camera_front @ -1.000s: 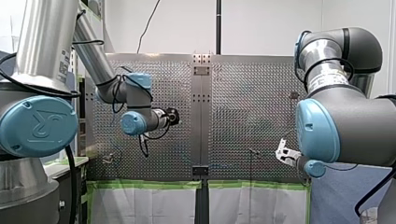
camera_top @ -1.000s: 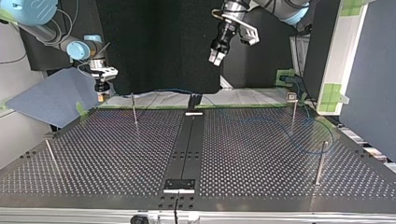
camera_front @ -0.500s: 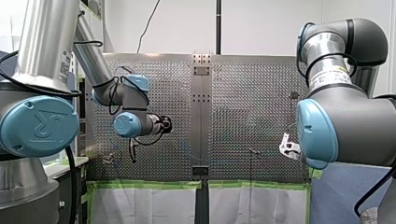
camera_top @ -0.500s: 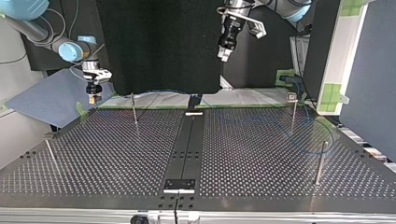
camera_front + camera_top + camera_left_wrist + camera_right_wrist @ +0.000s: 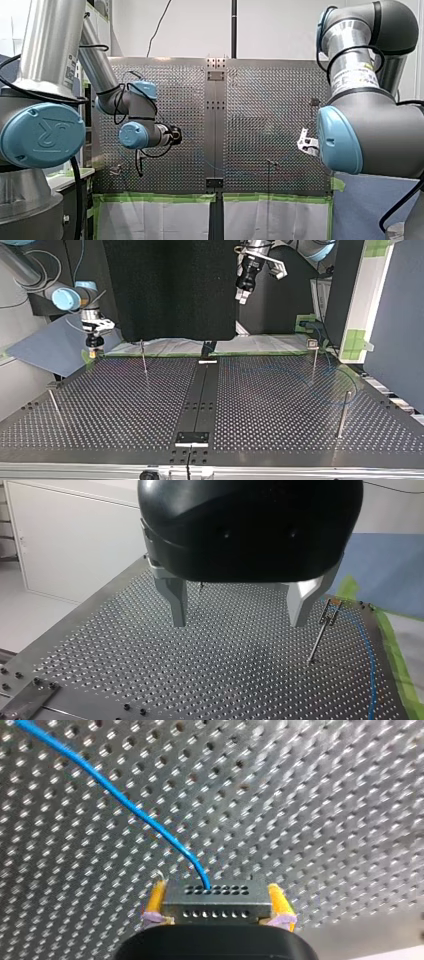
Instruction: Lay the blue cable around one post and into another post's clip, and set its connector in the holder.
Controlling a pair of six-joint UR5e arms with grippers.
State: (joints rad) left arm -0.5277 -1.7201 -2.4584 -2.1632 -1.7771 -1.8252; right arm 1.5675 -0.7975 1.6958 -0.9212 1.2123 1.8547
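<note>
My right gripper [image 5: 216, 891] is shut on a grey connector block [image 5: 215, 906] pinched between its yellow pads. The blue cable [image 5: 150, 822] leaves the block and runs off over the perforated plate. In the top view that gripper [image 5: 93, 346] hangs over the table's far left corner. High above the far edge, right of the middle, my left gripper [image 5: 242, 294] is open and holds nothing. From its wrist, my left gripper [image 5: 239, 622] has its metal fingers wide apart above the plate. Beside them stand a clip-topped post [image 5: 327, 622] and a stretch of cable [image 5: 369, 670].
Thin posts [image 5: 144, 359] [image 5: 55, 407] [image 5: 314, 362] [image 5: 343, 414] rise from the table [image 5: 125, 405]. A black rail [image 5: 200, 395] runs down its middle, with a small black bracket [image 5: 208, 347] at its far end. A loose cable loop [image 5: 350, 385] lies at the right. Green tape edges the far side.
In the top view my right gripper has carried the connector leftward, over the far left corner. My left gripper has risen and drifted a little to the right, still open.
</note>
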